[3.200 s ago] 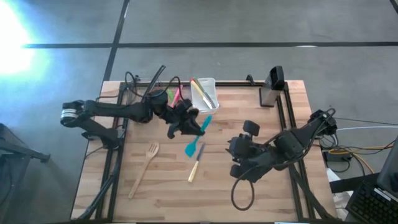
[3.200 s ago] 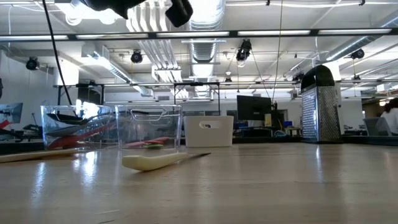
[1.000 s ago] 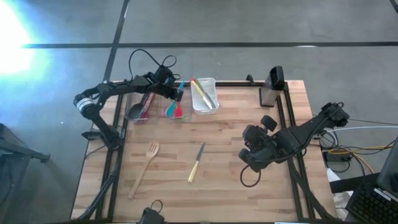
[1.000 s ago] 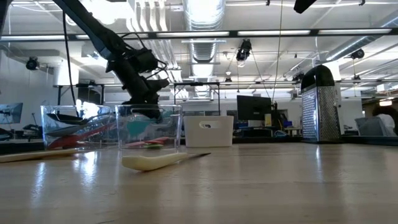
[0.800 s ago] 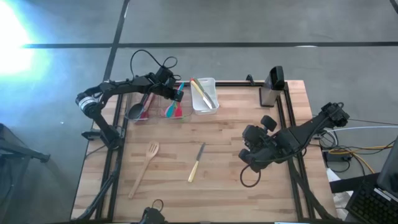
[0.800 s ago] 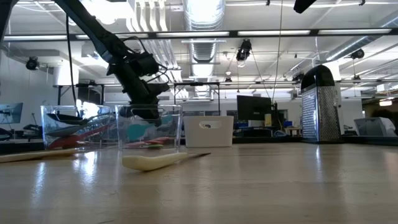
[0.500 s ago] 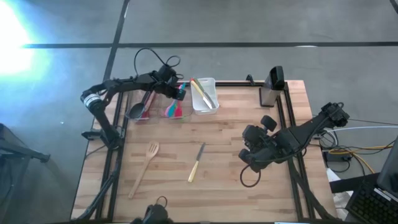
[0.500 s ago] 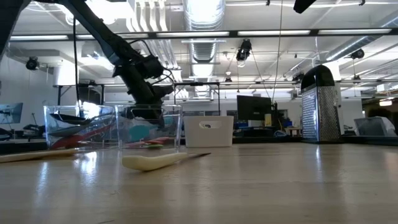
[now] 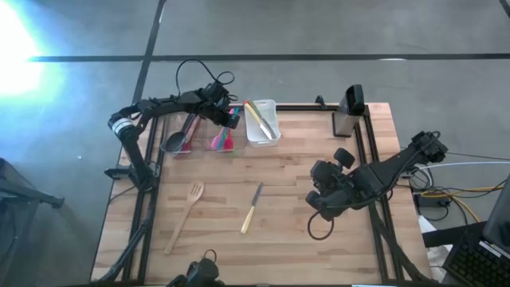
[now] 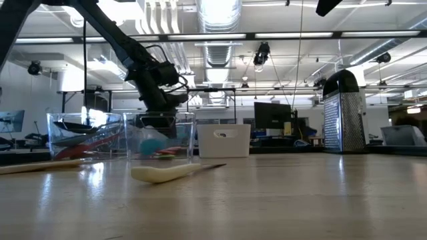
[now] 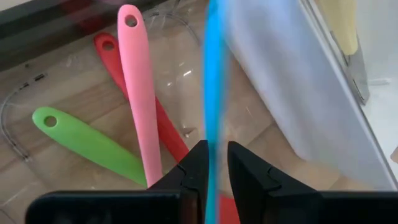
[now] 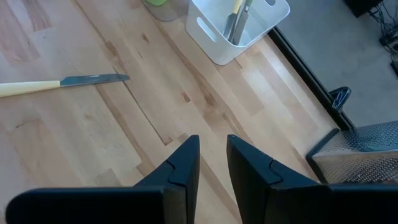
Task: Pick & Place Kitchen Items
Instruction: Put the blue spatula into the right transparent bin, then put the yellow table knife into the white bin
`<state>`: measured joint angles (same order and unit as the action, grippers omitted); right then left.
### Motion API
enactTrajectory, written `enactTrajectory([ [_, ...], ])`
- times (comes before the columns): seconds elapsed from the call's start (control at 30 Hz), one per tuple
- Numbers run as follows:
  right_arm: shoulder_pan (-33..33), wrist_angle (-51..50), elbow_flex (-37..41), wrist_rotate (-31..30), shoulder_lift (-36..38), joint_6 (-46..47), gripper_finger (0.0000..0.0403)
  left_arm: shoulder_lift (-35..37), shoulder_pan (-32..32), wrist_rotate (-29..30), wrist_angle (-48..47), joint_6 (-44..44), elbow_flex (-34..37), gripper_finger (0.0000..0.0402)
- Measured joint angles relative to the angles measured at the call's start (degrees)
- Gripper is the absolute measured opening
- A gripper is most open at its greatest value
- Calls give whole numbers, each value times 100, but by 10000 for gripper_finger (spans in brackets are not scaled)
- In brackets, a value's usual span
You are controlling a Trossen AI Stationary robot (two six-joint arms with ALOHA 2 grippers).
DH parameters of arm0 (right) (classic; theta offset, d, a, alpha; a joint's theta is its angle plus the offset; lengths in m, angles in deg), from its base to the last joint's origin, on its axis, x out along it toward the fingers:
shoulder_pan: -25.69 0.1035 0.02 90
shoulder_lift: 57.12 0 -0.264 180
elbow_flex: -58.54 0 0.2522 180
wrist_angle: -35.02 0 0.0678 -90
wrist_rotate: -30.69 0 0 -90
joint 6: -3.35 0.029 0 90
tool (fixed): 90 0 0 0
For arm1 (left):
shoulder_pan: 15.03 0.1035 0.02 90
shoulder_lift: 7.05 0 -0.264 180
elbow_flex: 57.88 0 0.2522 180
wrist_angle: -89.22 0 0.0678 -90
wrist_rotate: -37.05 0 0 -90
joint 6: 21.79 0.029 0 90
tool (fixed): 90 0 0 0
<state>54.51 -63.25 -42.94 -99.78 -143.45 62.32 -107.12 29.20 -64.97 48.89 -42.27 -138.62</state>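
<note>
Above the middle clear bin [image 9: 224,137] at the table's far edge, the left gripper [image 11: 212,163] stands narrowly parted, a blurred teal utensil [image 11: 213,74] between its fingers — gripped or loose, unclear. Pink [image 11: 140,87], red [image 11: 134,93] and green [image 11: 87,142] handles lie beneath. A wooden fork [image 9: 185,215] and cream-handled knife [image 9: 252,208] lie mid-table. Rightward, the right gripper [image 12: 212,163] hovers, narrowly open, empty.

No text, label, brand, number or sign is readable anywhere here.
</note>
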Motion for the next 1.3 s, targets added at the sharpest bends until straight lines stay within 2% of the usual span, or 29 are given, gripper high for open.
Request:
enactTrajectory([
  [0.37,0,0,3,7,0,1,81,277,2,-262,-60,211,0,83],
  [0.77,2,244,3,10,-1,-94,78,1708,-51,-633,-324,195,0,84],
  [1.1,-6,1306,3,-6,0,-1600,85,3397,-522,-628,-850,222,70,81],
  [1.2,-18,1652,3,-7,-2,-2175,80,3862,-872,-407,-1021,152,70,81],
  [1.3,-50,1910,3,-7,-2,-2512,74,4288,-1434,100,-1167,27,119,81],
])
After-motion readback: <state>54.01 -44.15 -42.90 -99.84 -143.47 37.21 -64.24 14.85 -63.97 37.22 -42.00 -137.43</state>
